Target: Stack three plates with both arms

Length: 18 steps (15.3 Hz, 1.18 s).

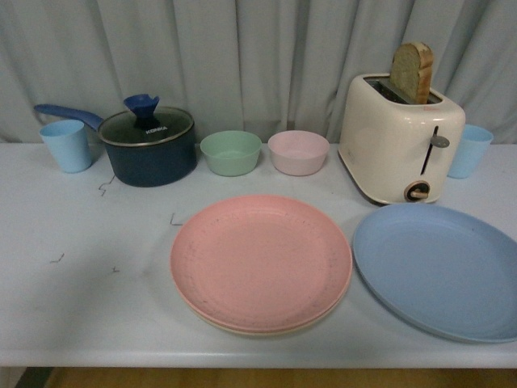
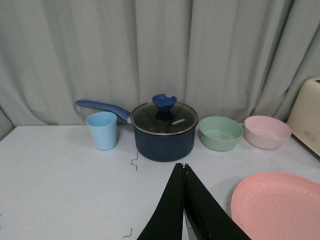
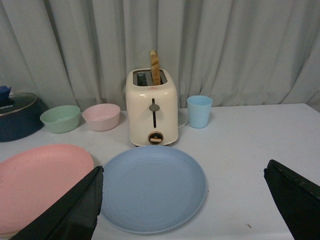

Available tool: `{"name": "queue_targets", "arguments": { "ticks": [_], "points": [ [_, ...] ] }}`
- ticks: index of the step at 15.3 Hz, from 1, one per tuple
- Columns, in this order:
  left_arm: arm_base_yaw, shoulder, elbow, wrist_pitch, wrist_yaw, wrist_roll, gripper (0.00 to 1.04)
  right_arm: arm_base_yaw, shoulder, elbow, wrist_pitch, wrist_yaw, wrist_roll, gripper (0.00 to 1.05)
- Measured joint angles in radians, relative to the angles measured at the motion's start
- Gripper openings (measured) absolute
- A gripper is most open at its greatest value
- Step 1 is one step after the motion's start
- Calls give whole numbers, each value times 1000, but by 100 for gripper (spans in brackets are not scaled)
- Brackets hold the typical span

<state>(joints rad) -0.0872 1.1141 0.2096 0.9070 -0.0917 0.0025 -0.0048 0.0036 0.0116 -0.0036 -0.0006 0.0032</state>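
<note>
Left fingers point(image 2: 170, 210) pressed together, empty; right fingers point(image 3: 75, 210) spread wide, facing blue plate point(image 3: 152, 187).

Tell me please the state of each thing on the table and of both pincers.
Pink plate, stacked on the beige plate.
Blue plate, alone, not yet stacked.
Pot, lid on.
Toaster, bread slice sticking up.
Green bowl, empty.
Pink bowl, empty.
Left pincer, shut.
Right pincer, open.
</note>
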Motion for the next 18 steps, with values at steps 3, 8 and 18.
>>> {"name": "queue_targets", "arguments": {
  "ticks": [3,8,18],
  "points": [
    [85,-138,-89,-76,82,0,2,0,0,0,0,0,0,98],
    [85,-295,-194,-148,92,-2,2,0,0,0,0,0,0,98],
    [85,-741,-198,-534,92,-2,2,0,0,0,0,0,0,98]
  ]
}}
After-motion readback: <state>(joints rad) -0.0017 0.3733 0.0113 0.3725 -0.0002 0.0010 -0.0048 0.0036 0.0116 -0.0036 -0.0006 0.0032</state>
